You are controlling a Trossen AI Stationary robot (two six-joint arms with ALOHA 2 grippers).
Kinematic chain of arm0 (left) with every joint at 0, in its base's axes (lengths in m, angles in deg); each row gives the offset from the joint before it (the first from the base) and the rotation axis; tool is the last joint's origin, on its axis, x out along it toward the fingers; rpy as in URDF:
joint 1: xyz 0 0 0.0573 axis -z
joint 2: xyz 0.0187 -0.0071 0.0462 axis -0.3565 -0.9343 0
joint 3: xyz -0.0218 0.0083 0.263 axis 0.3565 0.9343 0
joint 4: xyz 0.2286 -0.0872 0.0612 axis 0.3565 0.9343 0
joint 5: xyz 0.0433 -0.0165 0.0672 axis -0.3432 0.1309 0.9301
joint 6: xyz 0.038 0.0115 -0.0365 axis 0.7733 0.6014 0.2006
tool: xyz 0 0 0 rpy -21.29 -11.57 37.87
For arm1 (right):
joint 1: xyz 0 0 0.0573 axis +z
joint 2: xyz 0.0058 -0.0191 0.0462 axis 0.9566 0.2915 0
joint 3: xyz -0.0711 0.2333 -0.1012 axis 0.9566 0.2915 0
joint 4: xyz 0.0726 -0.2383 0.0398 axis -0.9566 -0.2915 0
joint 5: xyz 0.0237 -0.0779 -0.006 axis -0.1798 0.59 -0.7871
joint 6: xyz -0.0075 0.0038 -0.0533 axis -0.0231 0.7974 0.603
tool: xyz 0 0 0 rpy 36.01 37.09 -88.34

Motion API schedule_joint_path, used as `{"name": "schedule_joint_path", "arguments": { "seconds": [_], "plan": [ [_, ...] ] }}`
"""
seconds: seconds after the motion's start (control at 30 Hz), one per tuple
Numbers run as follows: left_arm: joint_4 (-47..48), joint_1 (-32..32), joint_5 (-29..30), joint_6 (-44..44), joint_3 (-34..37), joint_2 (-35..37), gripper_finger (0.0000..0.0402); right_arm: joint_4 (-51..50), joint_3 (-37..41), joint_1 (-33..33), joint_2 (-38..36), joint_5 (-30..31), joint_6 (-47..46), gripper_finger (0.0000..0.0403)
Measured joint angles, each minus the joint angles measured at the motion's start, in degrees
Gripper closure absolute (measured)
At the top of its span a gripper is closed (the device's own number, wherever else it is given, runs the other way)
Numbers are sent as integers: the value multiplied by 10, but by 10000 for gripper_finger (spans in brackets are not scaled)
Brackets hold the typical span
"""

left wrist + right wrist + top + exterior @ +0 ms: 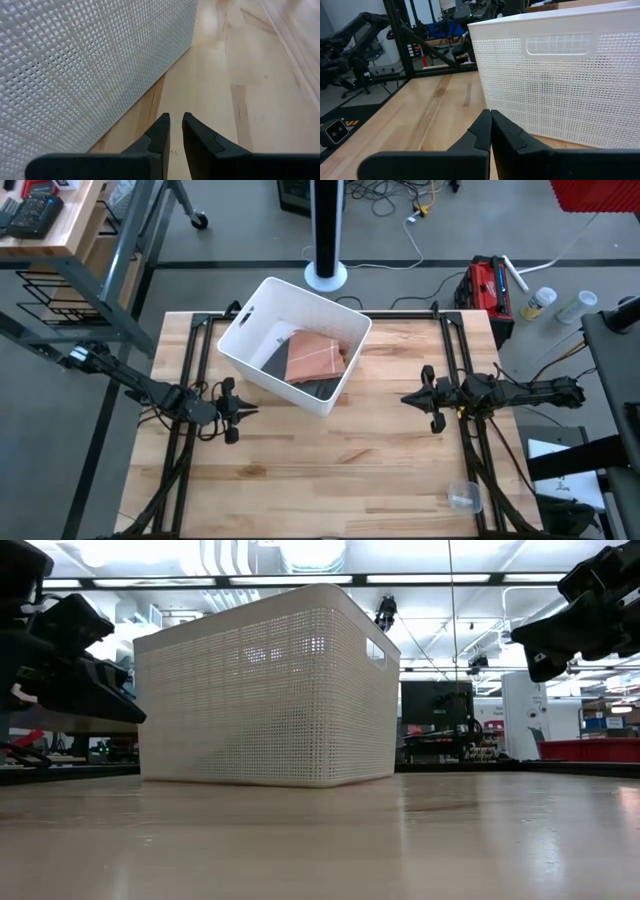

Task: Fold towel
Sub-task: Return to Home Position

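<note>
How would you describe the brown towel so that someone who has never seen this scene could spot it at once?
Start at the wooden table and find the white bin standing near the middle of its far edge. Inside lies the brown towel, folded flat on a gray towel. It is the only warm-coloured thing in the bin.

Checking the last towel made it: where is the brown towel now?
In the high view, the brown towel lies inside the white bin, far middle of the table.
</note>
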Motion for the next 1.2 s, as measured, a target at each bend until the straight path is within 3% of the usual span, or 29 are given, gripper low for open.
{"name": "schedule_joint_path", "arguments": {
  "seconds": [1.2],
  "plan": [
    [0, 0, 0, 0, 0, -12, 364, 0, 0, 0, 0, 0, 0, 403]
  ]
}}
